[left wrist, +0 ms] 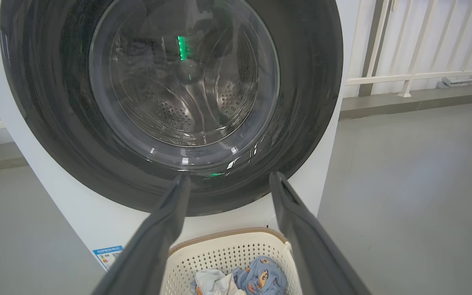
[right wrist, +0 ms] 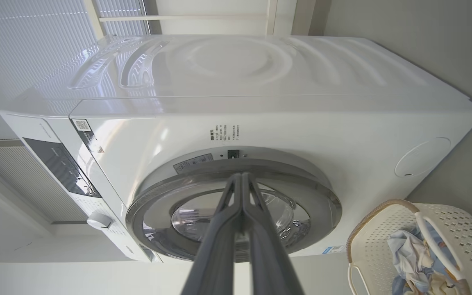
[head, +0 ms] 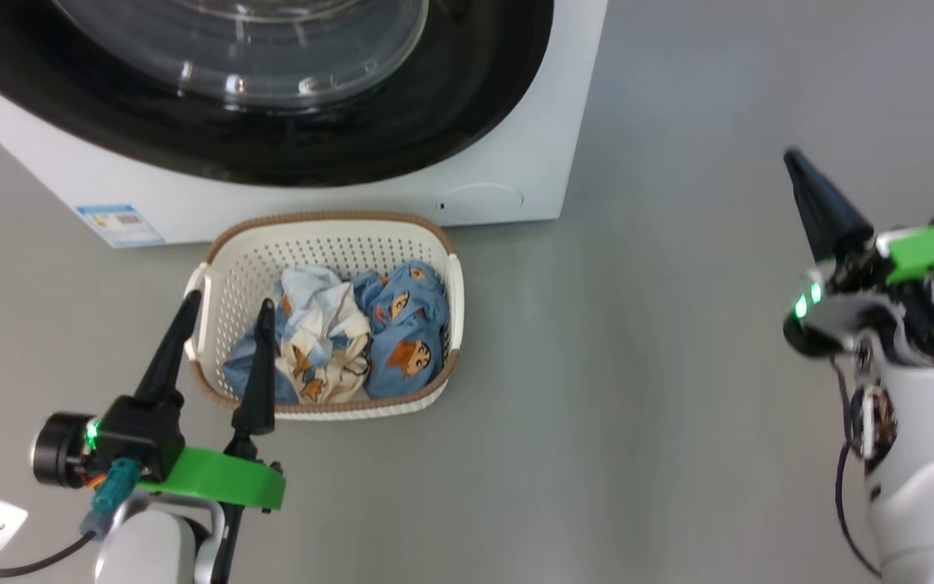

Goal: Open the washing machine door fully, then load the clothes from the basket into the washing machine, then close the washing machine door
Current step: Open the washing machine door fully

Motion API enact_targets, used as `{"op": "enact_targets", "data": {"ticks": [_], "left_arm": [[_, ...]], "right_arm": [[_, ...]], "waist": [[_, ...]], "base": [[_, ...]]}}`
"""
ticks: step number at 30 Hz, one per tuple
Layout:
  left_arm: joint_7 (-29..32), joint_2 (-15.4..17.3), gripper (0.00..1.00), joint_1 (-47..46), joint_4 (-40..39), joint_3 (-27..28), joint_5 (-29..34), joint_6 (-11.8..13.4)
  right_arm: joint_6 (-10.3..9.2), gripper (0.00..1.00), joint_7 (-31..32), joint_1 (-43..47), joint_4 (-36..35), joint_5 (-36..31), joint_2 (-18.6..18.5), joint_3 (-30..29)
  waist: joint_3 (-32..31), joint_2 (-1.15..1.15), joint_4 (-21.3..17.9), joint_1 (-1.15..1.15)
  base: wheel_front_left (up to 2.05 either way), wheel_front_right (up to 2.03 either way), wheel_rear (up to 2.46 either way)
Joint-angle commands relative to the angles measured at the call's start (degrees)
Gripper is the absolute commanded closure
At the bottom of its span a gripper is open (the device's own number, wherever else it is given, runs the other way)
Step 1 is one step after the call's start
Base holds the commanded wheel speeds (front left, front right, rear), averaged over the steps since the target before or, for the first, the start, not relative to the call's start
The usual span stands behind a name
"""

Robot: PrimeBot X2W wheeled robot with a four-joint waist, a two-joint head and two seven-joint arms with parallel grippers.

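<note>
Cream-white perforated plastic, brown rim: found the basket (head: 337, 247) on the grey floor (head: 637, 341), just on the near side of the washing machine (head: 540, 138), below its door. Saw the clothes (head: 402, 324) bundled inside it, blue printed fabric to the right, cream and white cloth to the left. Found the washing machine door (head: 272, 138) slightly ajar, black ring standing off the white front, steel drum visible through the glass. Noted a blue label sticker (head: 120, 225) at the machine's lower left corner, left of the basket. Saw the left gripper (head: 229, 302) with fingers spread wide and nothing between them, tips over the basket's near-left corner; could not tell whether touching the rim. From the left wrist view, saw those fingers pointing at the lower edge of the door, basket beneath. Saw the right gripper (head: 798, 166) with fingers pressed together, holding nothing, over the floor well to the right of machine and basket. From the right wrist view, saw the closed fingers pointing toward the door.
</note>
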Motion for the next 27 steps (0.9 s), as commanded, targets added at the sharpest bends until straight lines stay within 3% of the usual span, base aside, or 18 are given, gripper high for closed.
{"op": "enact_targets", "data": {"ticks": [1, 10, 27], "left_arm": [[-0.46, 0.71, 0.00, -2.18, -1.89, 1.45, 0.48, 0.76], [-0.46, 0.48, 0.00, -5.05, -3.24, 0.10, -0.04, 1.30], [-0.46, 0.37, 0.00, -9.16, -4.63, -3.96, -2.85, 2.84]], "right_arm": [[0.09, 1.00, 2.25, -4.22, -0.14, 1.63, -0.36, 1.13], [0.09, 1.00, 11.28, -19.01, 5.56, 5.99, -1.92, 2.41], [0.09, 1.00, 11.83, -42.13, 19.02, 2.12, -4.35, 7.44]], "waist": [[3.41, 0.00, 1.61, 0.00], [8.55, 0.00, 3.77, 0.00], [15.21, 0.00, 8.53, 0.00]], "base": [[0.00, 0.00, 0.00], [0.00, 0.00, 0.00], [0.00, 0.00, 0.00]]}}
